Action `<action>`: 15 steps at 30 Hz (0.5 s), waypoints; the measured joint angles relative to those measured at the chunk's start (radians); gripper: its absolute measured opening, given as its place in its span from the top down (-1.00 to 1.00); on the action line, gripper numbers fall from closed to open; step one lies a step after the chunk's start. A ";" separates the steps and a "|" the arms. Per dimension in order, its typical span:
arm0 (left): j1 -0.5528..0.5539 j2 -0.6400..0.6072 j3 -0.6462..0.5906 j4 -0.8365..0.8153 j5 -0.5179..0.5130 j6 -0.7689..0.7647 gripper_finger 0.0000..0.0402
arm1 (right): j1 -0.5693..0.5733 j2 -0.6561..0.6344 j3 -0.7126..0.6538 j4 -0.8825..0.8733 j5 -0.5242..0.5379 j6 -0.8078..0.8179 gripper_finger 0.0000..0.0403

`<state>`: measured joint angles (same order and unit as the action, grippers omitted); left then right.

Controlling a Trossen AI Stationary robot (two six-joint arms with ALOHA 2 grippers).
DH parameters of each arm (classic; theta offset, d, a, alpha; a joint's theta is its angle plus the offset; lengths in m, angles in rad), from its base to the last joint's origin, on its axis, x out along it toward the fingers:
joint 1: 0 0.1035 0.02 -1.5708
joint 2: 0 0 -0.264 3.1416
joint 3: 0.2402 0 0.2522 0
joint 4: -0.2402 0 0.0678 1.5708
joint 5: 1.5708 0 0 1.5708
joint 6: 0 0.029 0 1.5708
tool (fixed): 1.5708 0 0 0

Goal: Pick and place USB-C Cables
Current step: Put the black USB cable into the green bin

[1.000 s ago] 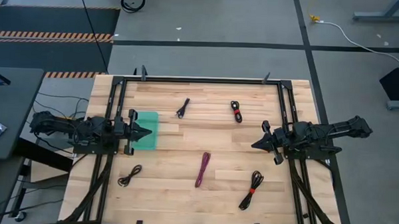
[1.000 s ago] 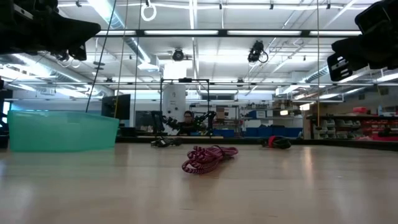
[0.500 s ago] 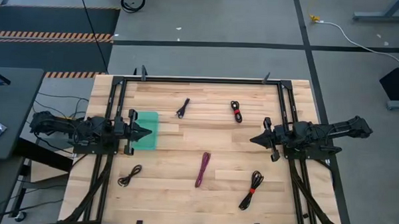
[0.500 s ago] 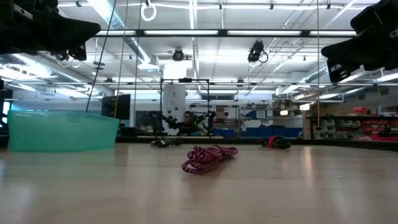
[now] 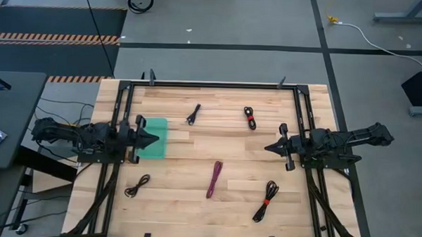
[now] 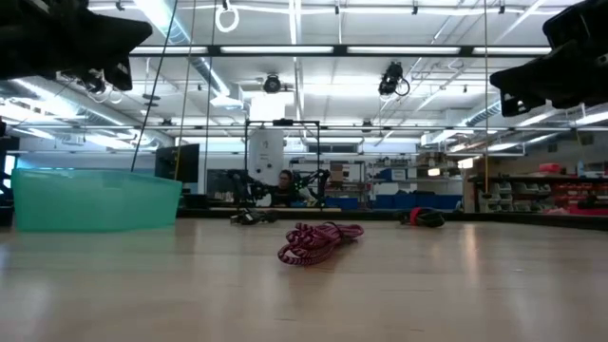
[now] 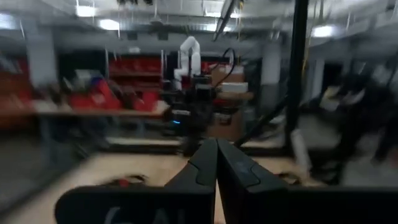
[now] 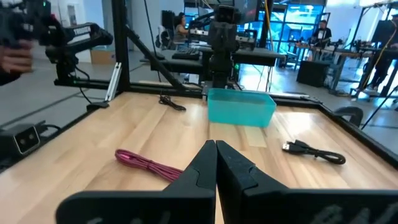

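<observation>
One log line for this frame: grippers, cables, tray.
left gripper: shut, empty, over teal tray | right gripper: shut, empty | USB-C cables: five on table, none in tray

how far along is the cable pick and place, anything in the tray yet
Nothing looks done: the teal tray shows no cable inside. Nothing is in hand: the left gripper over the tray and the right gripper are both shut and empty. Left: all five cables, including the magenta cable, lie on the table.
</observation>
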<state>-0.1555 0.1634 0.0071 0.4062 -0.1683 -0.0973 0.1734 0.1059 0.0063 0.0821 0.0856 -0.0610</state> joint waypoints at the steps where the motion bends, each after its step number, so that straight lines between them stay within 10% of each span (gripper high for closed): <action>1: 0.000 0.000 0.000 -0.003 0.012 -0.087 0.95 | 0.000 0.000 0.000 0.002 0.000 0.015 0.97; 15: 0.000 0.000 0.000 -0.163 0.033 -0.337 0.95 | 0.000 0.000 0.000 0.187 -0.001 0.053 0.97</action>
<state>-0.1555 0.1635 0.0068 0.2429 -0.1350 -0.4338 0.1734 0.1062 0.0063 0.2691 0.0847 -0.0077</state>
